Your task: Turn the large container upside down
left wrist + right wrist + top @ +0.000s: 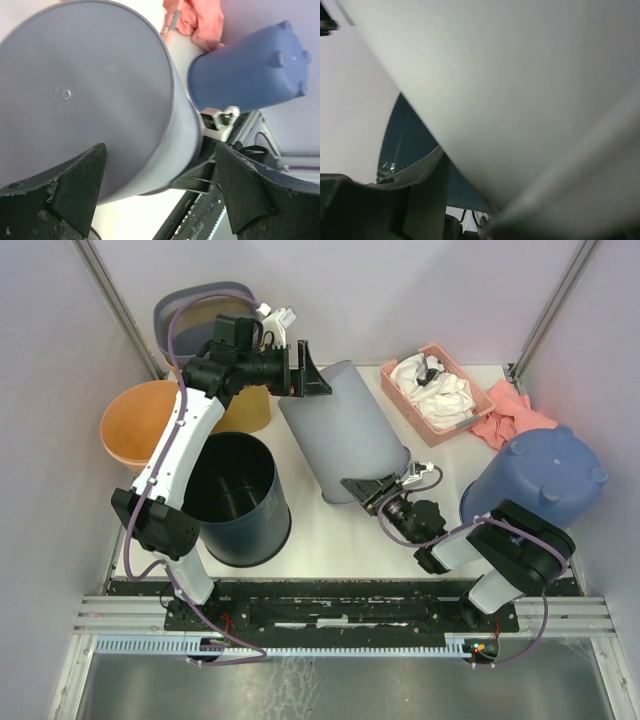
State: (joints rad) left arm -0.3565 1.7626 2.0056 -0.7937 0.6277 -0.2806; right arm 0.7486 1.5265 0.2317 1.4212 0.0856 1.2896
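Finds the large grey container [345, 430] tipped on its side at mid-table, flat base toward the far wall, mouth toward the arms, just beside the dark bin [238, 502]. Shows the left gripper [312, 375] spread wide at the base, jaws clear of the wall. Puts the right gripper [378, 490] against the rim; about half open. Appears light, stiff, smooth and probably slippery plastic: best pinched at the rim lip, steadied at the base.

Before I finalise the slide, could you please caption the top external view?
Grey container tilted between both arms, left hand at its closed base, right hand at its rim.
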